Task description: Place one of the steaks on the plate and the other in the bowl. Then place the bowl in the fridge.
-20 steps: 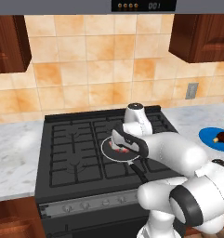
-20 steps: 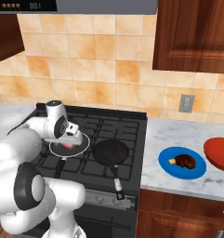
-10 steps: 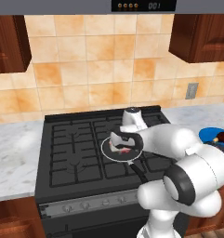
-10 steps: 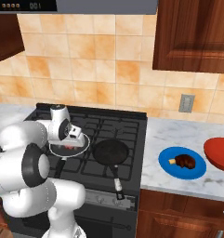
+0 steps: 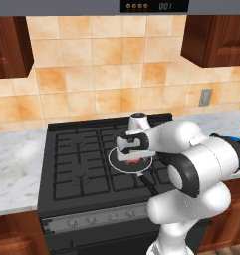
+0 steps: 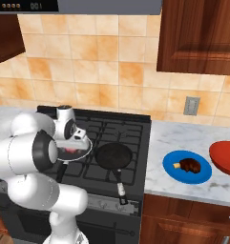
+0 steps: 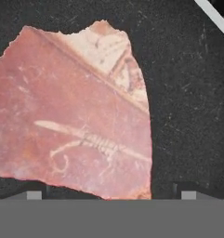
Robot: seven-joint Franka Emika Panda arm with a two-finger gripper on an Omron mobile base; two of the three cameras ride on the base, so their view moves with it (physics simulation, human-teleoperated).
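Observation:
The pale pink raw steak [image 7: 71, 116] lies in a silver-rimmed pan [image 6: 90, 145] on the stove, left of centre. My gripper [image 7: 111, 195] hangs open just above it, one fingertip on each side of the meat's lower edge. From the base views the gripper [image 5: 131, 152] points down into that pan over the steak [image 5: 134, 161]. The dark brown steak [image 6: 190, 165] rests on the blue plate [image 6: 171, 167] on the right counter. Beside the plate, at the right edge, sits the red bowl [image 6: 225, 157]. The fridge is out of view.
A black frying pan [image 6: 114, 155] sits on the stove's right front burner, handle toward the front edge. The marble counter [image 6: 164, 138] runs right of the stove, tiled wall behind. Wooden cabinets [image 6: 197, 33] hang above.
The arm has swung round and brought the hand closer over the pink steak in the pan. The jaws stayed open and the steak has not moved.

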